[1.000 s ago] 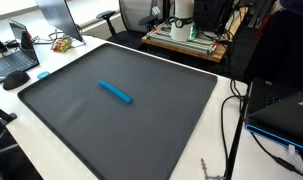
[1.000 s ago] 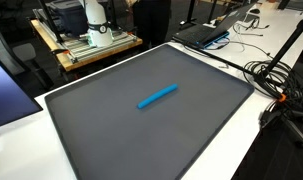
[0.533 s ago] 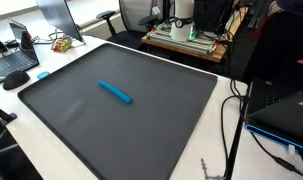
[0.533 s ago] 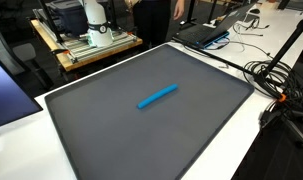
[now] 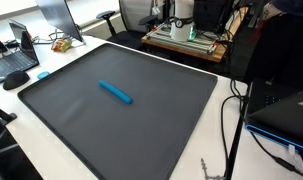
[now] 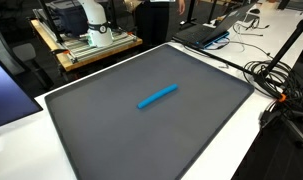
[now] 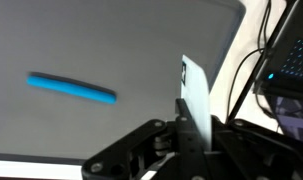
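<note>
One slim blue stick [image 5: 115, 92] lies flat near the middle of the dark grey mat [image 5: 141, 135], with nothing else on the mat in both exterior views. In an exterior view its length runs from ten to four o'clock; in an exterior view [image 6: 157, 96] it runs from eight to two o'clock.

It is probably light and stiff, likely smooth plastic. Being narrow and rounded, it may roll or skid if nudged from the side. The best hold looks to be at its middle, with the jaws set across its length.

It is a uniform bright cyan, straight, with blunt ends and no visible cap or marking.

In the wrist view the gripper [image 7: 194, 100] has its fingers nearly shut, most likely on something thin. The stick [image 7: 71, 88] is at about ten o'clock from it, well apart.
</note>
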`<state>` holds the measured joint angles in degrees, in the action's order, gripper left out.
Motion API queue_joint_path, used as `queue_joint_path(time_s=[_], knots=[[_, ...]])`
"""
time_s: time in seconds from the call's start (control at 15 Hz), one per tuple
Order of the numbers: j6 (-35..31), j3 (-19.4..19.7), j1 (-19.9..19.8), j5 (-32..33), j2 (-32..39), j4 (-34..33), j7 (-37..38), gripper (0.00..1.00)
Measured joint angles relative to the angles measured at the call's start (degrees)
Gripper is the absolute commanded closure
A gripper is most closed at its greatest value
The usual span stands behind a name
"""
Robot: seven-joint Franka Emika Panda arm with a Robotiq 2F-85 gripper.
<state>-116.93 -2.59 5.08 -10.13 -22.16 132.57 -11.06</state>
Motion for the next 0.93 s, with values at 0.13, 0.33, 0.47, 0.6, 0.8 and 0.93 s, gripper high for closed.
queue_joint_path(time_s=[0.13, 0.33, 0.47, 0.6, 0.8, 0.93], knots=[[-1.8, -1.1, -0.6, 3.4, 2.7, -2.0, 5.2, 0.99], [-1.1, -2.2, -0.1, 4.5, 7.3, -5.6, 8.5, 0.96], [-1.0, -2.3, 0.0, 4.5, 9.2, -6.9, 8.7, 0.96], [-1.0, -2.3, 0.0, 4.5, 9.6, -7.3, 8.7, 0.96], [-0.7, -2.3, 0.0, 4.5, 9.6, -7.4, 8.7, 0.99], [-1.3, -2.3, 0.0, 4.5, 9.9, -7.5, 9.8, 0.99]])
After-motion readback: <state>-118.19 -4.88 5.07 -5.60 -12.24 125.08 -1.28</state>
